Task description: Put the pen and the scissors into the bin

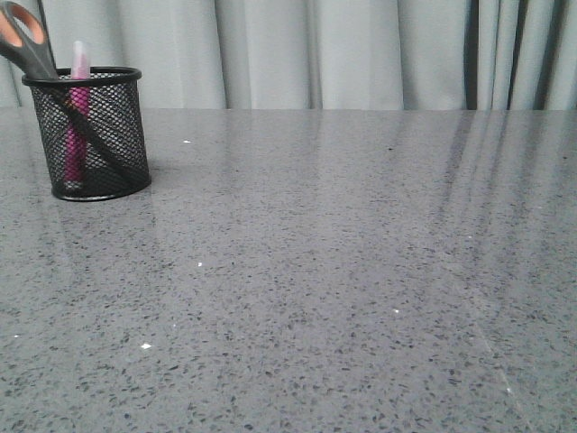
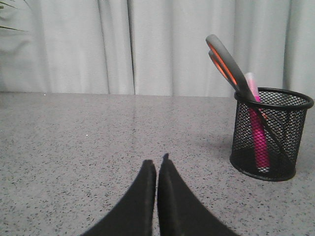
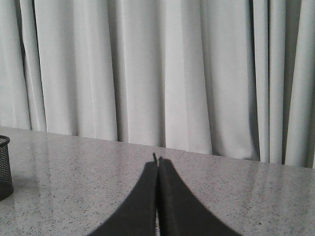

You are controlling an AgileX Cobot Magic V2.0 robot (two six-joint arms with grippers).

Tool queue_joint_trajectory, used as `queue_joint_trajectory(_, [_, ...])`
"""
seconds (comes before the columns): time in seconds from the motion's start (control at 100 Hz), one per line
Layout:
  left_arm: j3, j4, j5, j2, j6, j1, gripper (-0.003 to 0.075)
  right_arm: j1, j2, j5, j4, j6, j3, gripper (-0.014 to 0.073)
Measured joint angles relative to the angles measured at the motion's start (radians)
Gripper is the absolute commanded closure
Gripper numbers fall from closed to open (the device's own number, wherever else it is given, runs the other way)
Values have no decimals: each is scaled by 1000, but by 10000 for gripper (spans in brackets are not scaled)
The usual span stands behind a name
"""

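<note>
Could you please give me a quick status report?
Both pincers shut, empty. Pen and scissors inside bin. Nothing in the way.

All views low, facing curtain (image 1: 315, 54) (sharing bin (image 1: 88, 135)).

We see a grey speckled stone-look bench (image 1: 343, 271) with a glossy surface that catches pale streaks of reflection. Behind its far edge hangs a pleated, pale grey-white fabric curtain (image 1: 343, 54), filling the background. A few thin green leaf tips (image 2: 9, 6) poke in at one upper corner of the left wrist view.
</note>
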Motion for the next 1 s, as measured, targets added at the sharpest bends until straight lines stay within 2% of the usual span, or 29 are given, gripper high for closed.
queue_joint_trajectory(0.2, [0,-1,0,0,0,0,741,57,-8,1,0,0,0,662])
queue_joint_trajectory(0.36, [0,-1,0,0,0,0,741,60,-8,5,0,0,0,662])
queue_joint_trajectory(0.5, [0,-1,0,0,0,0,742,60,-36,103,82,-12,0,662])
queue_joint_trajectory(0.74, [0,-1,0,0,0,0,741,-44,-114,383,148,-69,2,662])
queue_joint_trajectory(1.0, [0,-1,0,0,0,0,742,-115,-282,445,149,-130,90,662])
